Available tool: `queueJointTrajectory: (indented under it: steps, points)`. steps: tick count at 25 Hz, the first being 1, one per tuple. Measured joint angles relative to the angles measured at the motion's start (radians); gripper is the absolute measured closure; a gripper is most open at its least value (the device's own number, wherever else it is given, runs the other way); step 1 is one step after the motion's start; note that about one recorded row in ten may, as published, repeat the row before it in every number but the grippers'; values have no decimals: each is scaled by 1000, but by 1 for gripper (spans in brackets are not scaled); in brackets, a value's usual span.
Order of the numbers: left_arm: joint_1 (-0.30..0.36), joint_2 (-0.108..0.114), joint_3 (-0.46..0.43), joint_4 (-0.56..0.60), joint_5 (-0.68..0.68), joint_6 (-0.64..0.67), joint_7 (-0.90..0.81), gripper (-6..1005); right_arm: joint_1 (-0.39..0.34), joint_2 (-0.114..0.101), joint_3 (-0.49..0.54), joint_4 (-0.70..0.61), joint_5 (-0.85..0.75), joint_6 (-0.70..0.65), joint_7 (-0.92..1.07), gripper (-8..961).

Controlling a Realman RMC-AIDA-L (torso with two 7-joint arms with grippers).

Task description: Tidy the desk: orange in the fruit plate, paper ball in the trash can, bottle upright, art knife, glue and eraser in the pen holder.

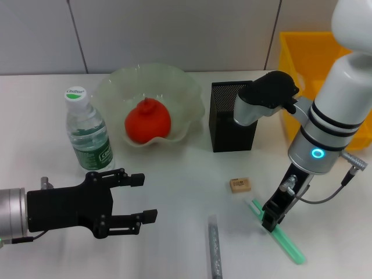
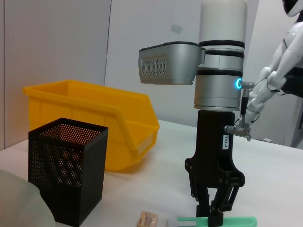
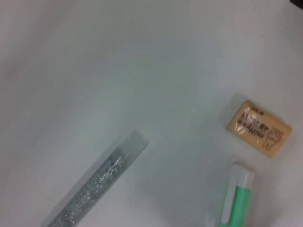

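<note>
Flanking the art knife (image 1: pixel 279 230) gripped by the right hand (image 1: pixel 271 223) are the eraser (image 1: pixel 240 185) and glue (image 1: pixel 215 247); the orange (image 1: pixel 147 121) is held in the fruit plate (image 1: pixel 189 96); the left hand (image 1: pixel 139 197) is spread wide.

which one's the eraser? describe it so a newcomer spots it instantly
Find the black mesh pen holder mid-table. Just in front of it lies the eraser, a tiny tan block with dark print. Its neighbours, the green art knife and grey glue, are long sticks.
</note>
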Motion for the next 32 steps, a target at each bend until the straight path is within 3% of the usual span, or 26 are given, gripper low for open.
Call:
queueJointTrajectory:
  steps: [32]
  points:
    - [-6, -2, 0, -5, 0, -3, 6, 200, 4, 1, -3, 7, 24, -27, -5, 719]
